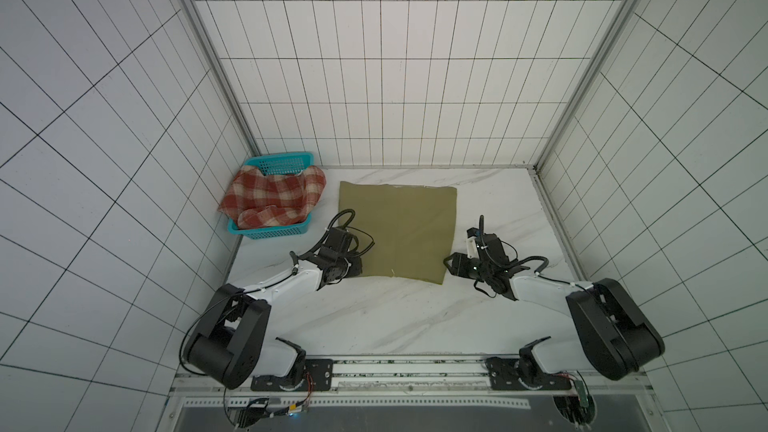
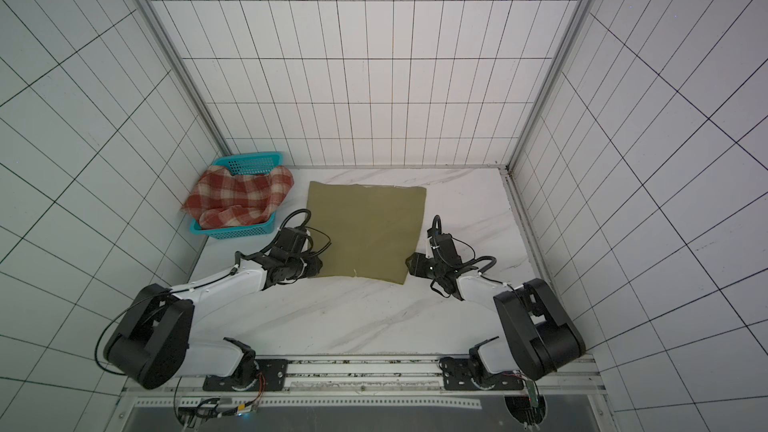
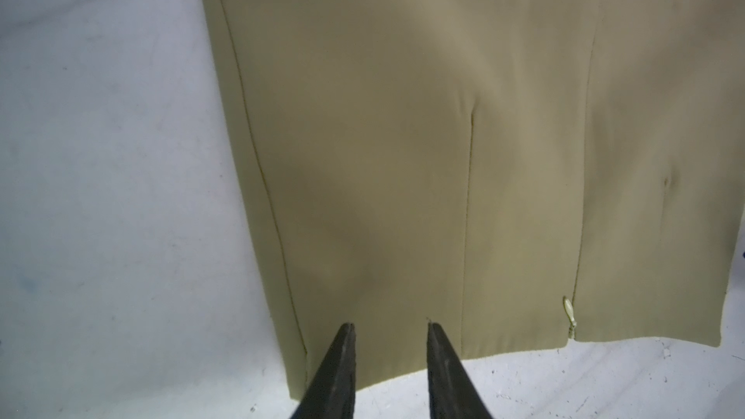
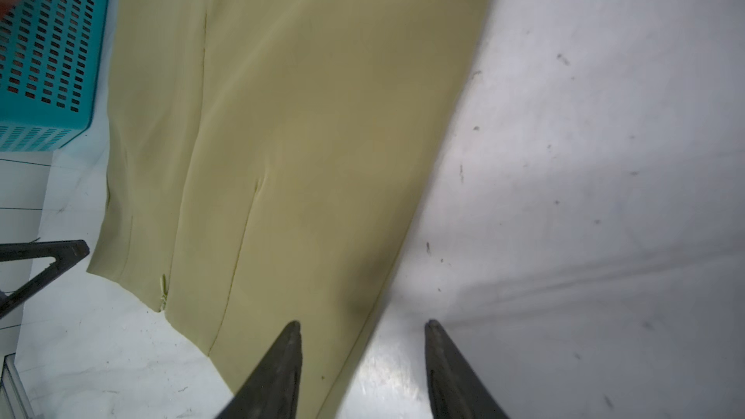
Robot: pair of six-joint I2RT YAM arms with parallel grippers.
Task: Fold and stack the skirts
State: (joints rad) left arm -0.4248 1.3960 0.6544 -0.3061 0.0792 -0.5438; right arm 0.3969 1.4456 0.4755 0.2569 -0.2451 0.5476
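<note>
Olive skirt (image 1: 399, 234): plain, smooth, spread flat, unfolded, just right of basket (image 1: 286, 158), small zip pull at one edge. Plaid skirt (image 1: 270, 201): red-cream, crumpled inside basket, spilling over its side rims.

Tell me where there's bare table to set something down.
Widest: white marble tabletop between the smooth olive-khaki skirt and the arm bases. Narrower: from that skirt to the right wall. Crowded: back left, where the teal perforated plastic basket holds the red-and-cream plaid skirt, and the olive skirt's near corners, at the left gripper and right gripper.
</note>
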